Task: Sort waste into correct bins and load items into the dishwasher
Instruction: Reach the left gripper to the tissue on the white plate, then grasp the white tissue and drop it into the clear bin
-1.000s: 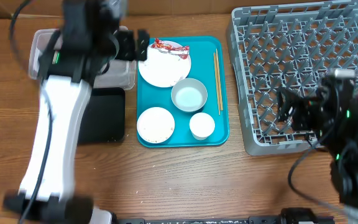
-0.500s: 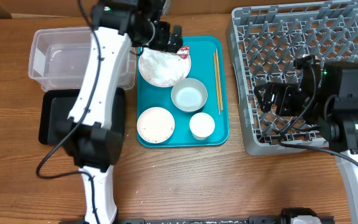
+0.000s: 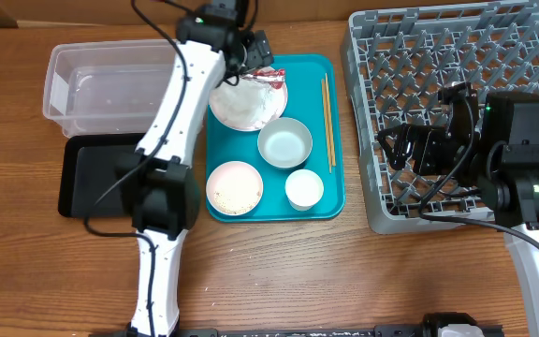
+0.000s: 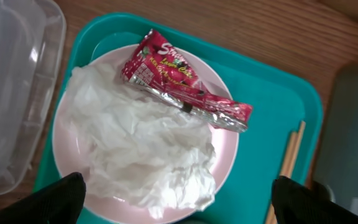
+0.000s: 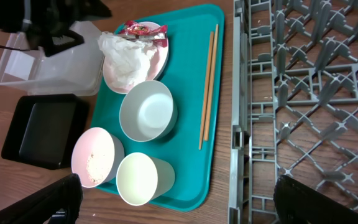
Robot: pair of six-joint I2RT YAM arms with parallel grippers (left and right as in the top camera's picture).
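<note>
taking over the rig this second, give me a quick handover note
Left gripper: open, empty, over the plate.
Right gripper: open, empty, over the rack.
On the teal tray: plate carrying napkin and wrapper, bowl, small bowl with rice, cup, chopsticks.
Tub and black tray sit left of it, rack right.
Done: nothing sorted or loaded.
Left: waste to bins, dishes and chopsticks into rack.
</note>
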